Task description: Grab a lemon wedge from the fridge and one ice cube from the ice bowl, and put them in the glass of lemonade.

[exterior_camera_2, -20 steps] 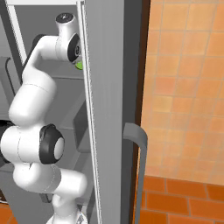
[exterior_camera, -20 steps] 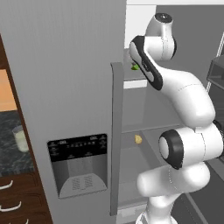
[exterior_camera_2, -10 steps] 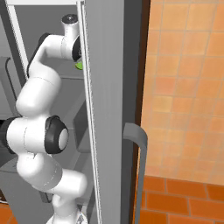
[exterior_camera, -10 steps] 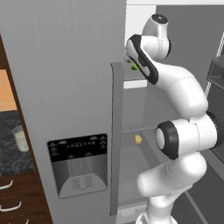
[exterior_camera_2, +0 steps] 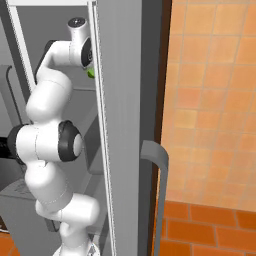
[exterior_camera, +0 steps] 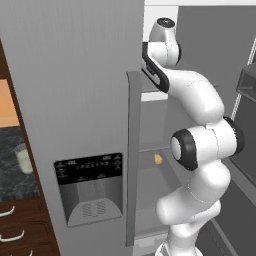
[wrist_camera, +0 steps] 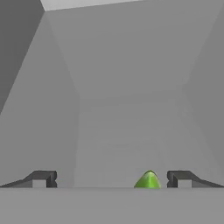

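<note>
1. In the hand view the gripper [wrist_camera: 111, 179] looks into the grey fridge compartment with its jaws spread wide and nothing held between them; the two dark fingertips [wrist_camera: 41, 178] stand far apart at the bottom.
2. A small green lemon wedge [wrist_camera: 148, 180] sits on the shelf floor between the fingertips, just beside the right-hand one in that view and well apart from the other; whether it touches that tip cannot be told.
3. Beyond the wedge, the bare grey shelf runs back to the compartment's rear wall.
4. From the left base view, the white arm [exterior_camera: 200, 150] rises from the lower right and bends into the open fridge [exterior_camera: 75, 75] at an upper shelf, behind the closed left door's long vertical handle [exterior_camera: 132, 155].
5. Lower inside, a small yellow item [exterior_camera: 158, 159] lies on a shelf.
6. Left of the fridge, the glass of lemonade [exterior_camera: 22, 159] stands upright on the dark counter [exterior_camera: 10, 175].
7. The right base view shows a green spot [exterior_camera_2: 91, 73] beside the hand.
</note>
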Controlling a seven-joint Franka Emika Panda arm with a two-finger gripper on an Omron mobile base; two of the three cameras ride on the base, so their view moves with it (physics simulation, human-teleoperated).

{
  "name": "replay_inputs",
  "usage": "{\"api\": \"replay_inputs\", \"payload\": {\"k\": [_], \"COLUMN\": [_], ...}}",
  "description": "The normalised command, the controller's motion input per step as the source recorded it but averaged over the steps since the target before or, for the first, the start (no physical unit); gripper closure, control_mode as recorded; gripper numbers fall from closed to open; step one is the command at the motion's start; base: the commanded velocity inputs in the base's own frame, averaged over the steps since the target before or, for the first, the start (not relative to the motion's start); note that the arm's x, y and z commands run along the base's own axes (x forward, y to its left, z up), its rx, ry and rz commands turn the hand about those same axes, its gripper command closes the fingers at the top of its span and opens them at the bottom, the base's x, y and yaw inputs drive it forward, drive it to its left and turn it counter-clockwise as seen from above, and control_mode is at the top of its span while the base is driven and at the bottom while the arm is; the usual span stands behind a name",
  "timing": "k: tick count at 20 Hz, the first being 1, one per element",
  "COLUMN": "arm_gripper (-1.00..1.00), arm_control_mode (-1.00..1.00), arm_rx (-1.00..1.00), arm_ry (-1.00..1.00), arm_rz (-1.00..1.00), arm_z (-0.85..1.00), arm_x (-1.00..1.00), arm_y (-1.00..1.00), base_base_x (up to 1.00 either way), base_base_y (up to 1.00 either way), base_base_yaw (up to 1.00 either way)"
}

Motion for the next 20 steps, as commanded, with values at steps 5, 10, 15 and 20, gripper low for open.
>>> {"api": "replay_inputs", "payload": {"k": [5, 10, 15, 20], "arm_gripper": [-1.00, -1.00, -1.00, -1.00], "arm_control_mode": [-1.00, -1.00, -1.00, -1.00], "arm_rx": [0.08, 0.03, 0.00, 0.00], "arm_ry": [0.00, 0.00, -0.03, 0.00], "arm_rz": [-0.13, -0.03, 0.00, 0.00], "arm_z": [0.00, -0.01, -0.10, -0.23], "arm_x": [-0.15, -0.20, -0.32, 0.03], "arm_y": [-0.16, -0.01, 0.00, 0.00], "base_base_x": [0.00, 0.00, 0.00, 0.00], "base_base_y": [0.00, 0.00, 0.00, 0.00], "base_base_yaw": [0.00, 0.00, 0.00, 0.00]}}
